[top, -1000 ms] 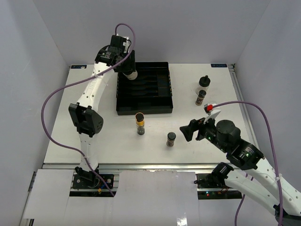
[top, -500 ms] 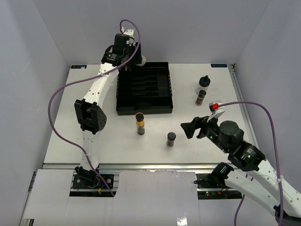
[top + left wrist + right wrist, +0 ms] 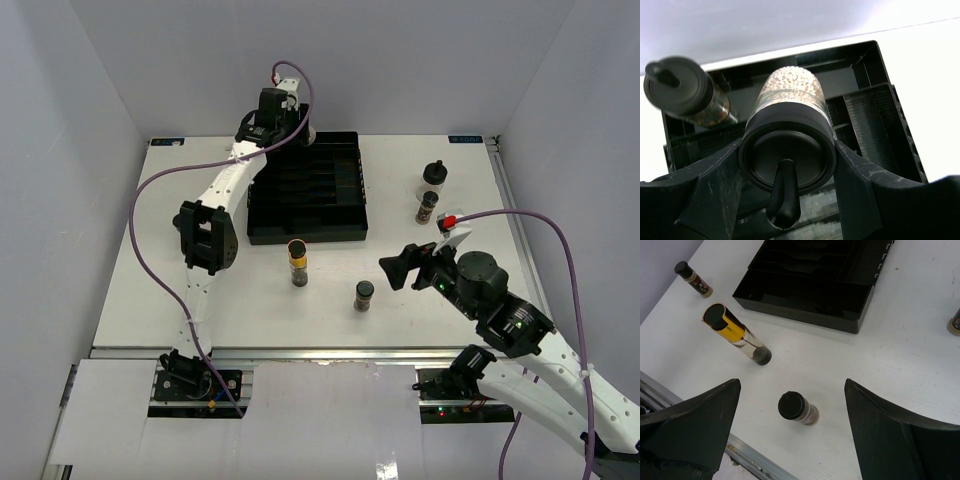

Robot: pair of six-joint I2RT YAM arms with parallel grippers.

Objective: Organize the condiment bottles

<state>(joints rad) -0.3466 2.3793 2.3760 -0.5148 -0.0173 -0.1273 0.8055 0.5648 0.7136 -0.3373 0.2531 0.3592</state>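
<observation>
A bottle (image 3: 792, 87) sits in the left gripper (image 3: 787, 150), above the tray (image 3: 867, 107); a second bottle (image 3: 680, 90) stands just left of it, in the tray's corner. Just ahead of the right gripper (image 3: 791, 385) stands a short jar (image 3: 797, 408), a tall jar (image 3: 735, 334) farther ahead to the left, the tray behind both.

The slotted tray (image 3: 345, 190) is glossy black against a white table (image 3: 250, 290). One slim jar (image 3: 297, 262) wears a yellow band under a black lid. The squat clear bottle (image 3: 792, 92) shows off-white beads beneath its black knobbed cap. The neighbour bottle (image 3: 680, 90) holds brown speckles under a black cap.
</observation>
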